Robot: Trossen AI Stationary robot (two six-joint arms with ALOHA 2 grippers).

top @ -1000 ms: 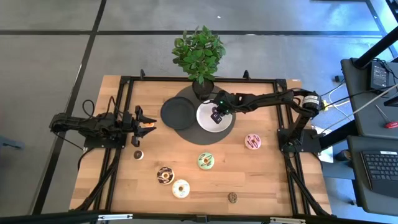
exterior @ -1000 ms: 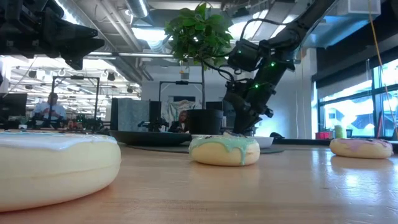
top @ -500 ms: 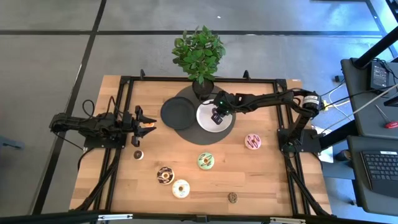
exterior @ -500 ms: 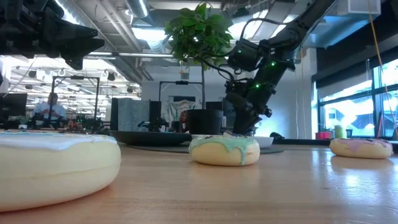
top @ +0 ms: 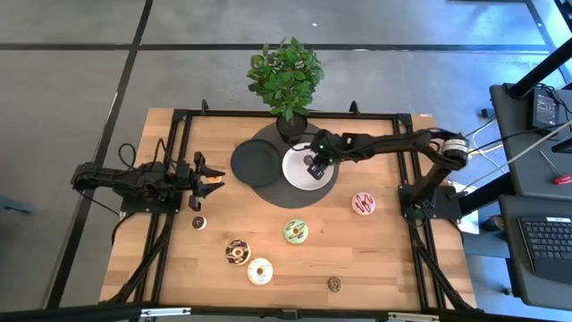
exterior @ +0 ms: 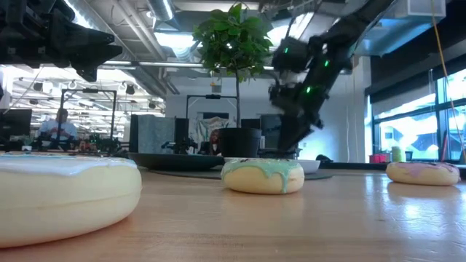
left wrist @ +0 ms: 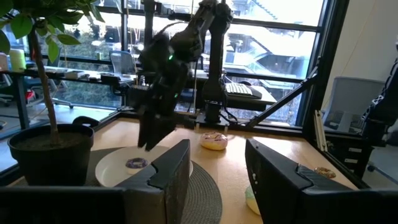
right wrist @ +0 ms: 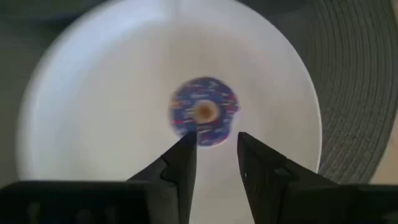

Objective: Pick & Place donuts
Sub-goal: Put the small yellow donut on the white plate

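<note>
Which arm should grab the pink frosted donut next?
Right, probably. The right gripper hangs open above the round white plate, where a small purple-frosted donut lies free, and the pink frosted donut sits on its side. The left gripper waits across the table.

— How is the far side of the table [top: 375, 259] laid out?
— A potted plant [top: 286, 76] is set at twelve o'clock on the far edge. Just before it a round mat [top: 277, 183] is spread, with one plate [top: 255, 163] laid on its nine o'clock side and a second plate [top: 295, 174] on its three o'clock side. A small donut [right wrist: 204, 112] is seen lying on that second plate, with the right gripper [top: 313, 165] held above it.

— And the rest?
— The left gripper [top: 213, 177] is parked at nine o'clock, a tiny donut [top: 197, 222] just before it. One donut [top: 363, 203] is placed toward three o'clock, another [top: 296, 232] near the centre, and two donuts [top: 248, 261] side by side with one more tiny donut [top: 333, 283] along the six o'clock edge.
</note>
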